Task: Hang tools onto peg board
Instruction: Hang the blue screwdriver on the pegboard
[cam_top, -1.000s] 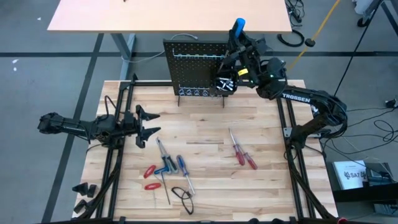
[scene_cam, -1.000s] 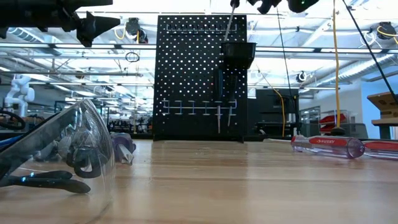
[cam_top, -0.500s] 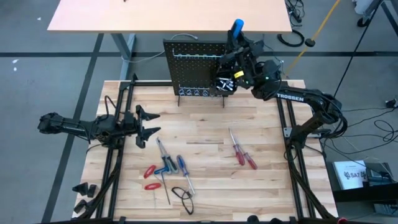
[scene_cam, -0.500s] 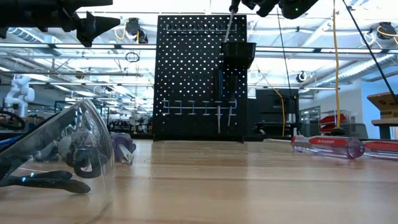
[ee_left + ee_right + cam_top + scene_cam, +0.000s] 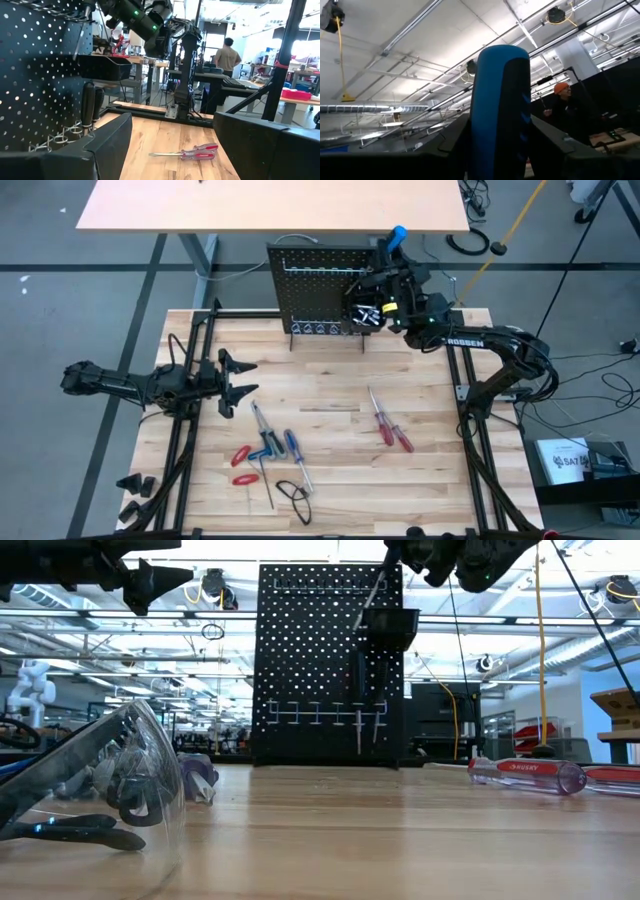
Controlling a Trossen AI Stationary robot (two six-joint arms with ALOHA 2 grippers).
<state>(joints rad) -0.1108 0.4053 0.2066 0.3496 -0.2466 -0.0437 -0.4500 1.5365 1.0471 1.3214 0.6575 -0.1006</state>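
- We see the right gripper [image 5: 392, 268] clamped on a blue-handled screwdriver [image 5: 501, 110], smooth rounded grip, w/ thin shaft slanting to the small black bin [image 5: 389, 627] on the perforated metal peg board [image 5: 310, 660].
- Left gripper [image 5: 236, 376], fingers apart, holds nothing, well away from board.
- Other tools [image 5: 268, 452] lie flat on wood planks, away from board.

Wooden table [image 5: 330, 370] with scattered screwdrivers [image 5: 270, 445]

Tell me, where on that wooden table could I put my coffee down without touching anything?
Bare wood lies between the peg board and the red-handled screwdrivers, and along the near right edge. It is crowded near the left end effector, where the cluster of tools lies.
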